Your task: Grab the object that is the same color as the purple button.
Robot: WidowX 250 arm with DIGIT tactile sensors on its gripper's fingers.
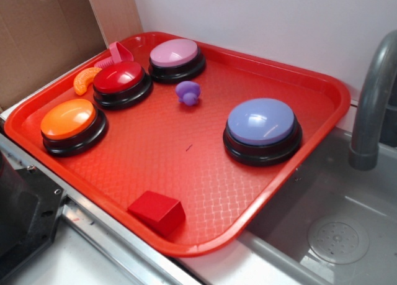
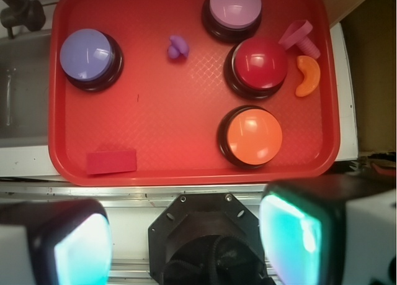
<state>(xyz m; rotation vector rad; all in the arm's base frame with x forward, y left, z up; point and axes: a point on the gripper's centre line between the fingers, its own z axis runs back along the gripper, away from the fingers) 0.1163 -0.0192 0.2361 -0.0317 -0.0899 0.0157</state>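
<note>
The small violet-purple object (image 1: 188, 92) (image 2: 177, 48) lies on the red tray (image 1: 310, 80) (image 2: 186, 167), between the mauve-pink button and the purple button (image 1: 261, 123) (image 2: 87, 53). The purple button has a periwinkle dome on a black base and sits at the tray's right side in the exterior view. My gripper (image 2: 189, 241) shows only in the wrist view. It hangs high above the tray's near edge, open, with nothing between its fingers. It is far from the object.
On the tray also stand a mauve-pink button (image 1: 175, 54), a red button (image 1: 120, 80) and an orange button (image 1: 69, 120). A red block (image 1: 157, 210), a pink ridged piece (image 1: 118, 51) and an orange slice (image 1: 85, 80) lie there too. A sink with a grey faucet (image 1: 372, 99) is at the right.
</note>
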